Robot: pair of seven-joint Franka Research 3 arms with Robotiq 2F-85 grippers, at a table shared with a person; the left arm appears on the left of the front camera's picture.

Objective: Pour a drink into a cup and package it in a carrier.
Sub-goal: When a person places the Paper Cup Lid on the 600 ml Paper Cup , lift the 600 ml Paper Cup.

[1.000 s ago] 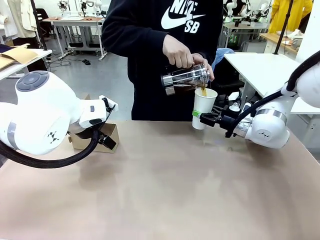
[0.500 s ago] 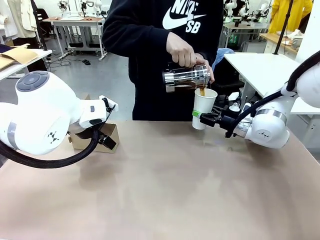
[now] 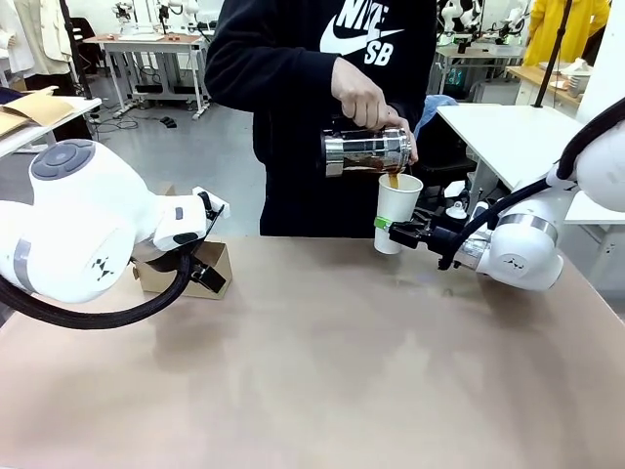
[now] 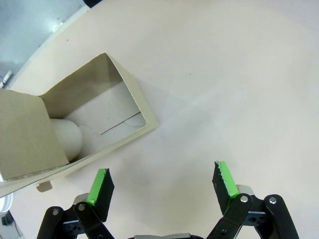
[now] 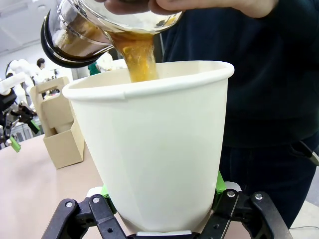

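My right gripper (image 3: 389, 227) is shut on a white paper cup (image 3: 396, 211) held above the far right of the table. A person's hand (image 3: 363, 98) tips a clear glass jug (image 3: 365, 151) over it, and the brown drink (image 5: 138, 56) streams into the cup (image 5: 152, 144). The right gripper (image 5: 162, 206) clamps the cup's sides at the lower half. The brown cardboard carrier (image 3: 186, 269) stands at the far left, partly behind my left arm. My left gripper (image 4: 162, 184) hangs open above the table beside the carrier (image 4: 75, 129), which has a white cup in one pocket.
The person in a dark sweatshirt (image 3: 293, 88) stands at the table's far edge. The tan tabletop (image 3: 322, 371) stretches wide across the middle and front. A white side table (image 3: 518, 132) stands behind my right arm.
The person's hand has lifted the jug slightly and shifted it a little right while pouring. Both arms have stayed nearly still.
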